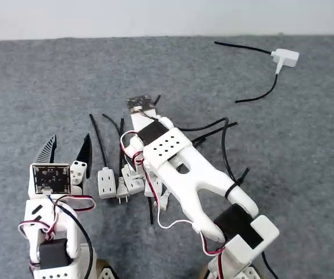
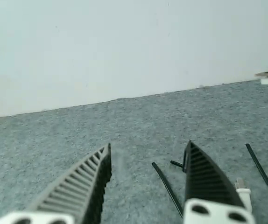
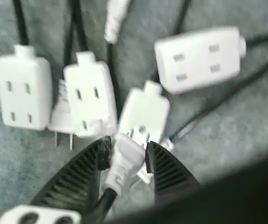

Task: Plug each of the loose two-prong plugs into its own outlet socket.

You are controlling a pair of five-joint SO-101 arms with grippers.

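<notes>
Several white outlet sockets lie in a cluster at the table's middle: one (image 3: 24,93), a second (image 3: 89,100), a third (image 3: 145,114) and a fourth (image 3: 199,58). My right gripper (image 3: 124,147) is shut on a white two-prong plug (image 3: 124,161), which is held against the third socket. A loose plug (image 3: 61,121) lies between the first two sockets, prongs showing. In the high view three sockets (image 1: 106,182) (image 1: 133,180) show beside my right arm (image 1: 173,157). My left gripper (image 1: 70,139) (image 2: 148,149) stands open and holds nothing, left of the cluster.
Another white plug (image 1: 284,57) with a black cable lies at the far right of the grey carpeted table (image 1: 39,87). Black cables (image 1: 213,131) curl around the right arm. A pale wall (image 2: 124,46) rises behind the table.
</notes>
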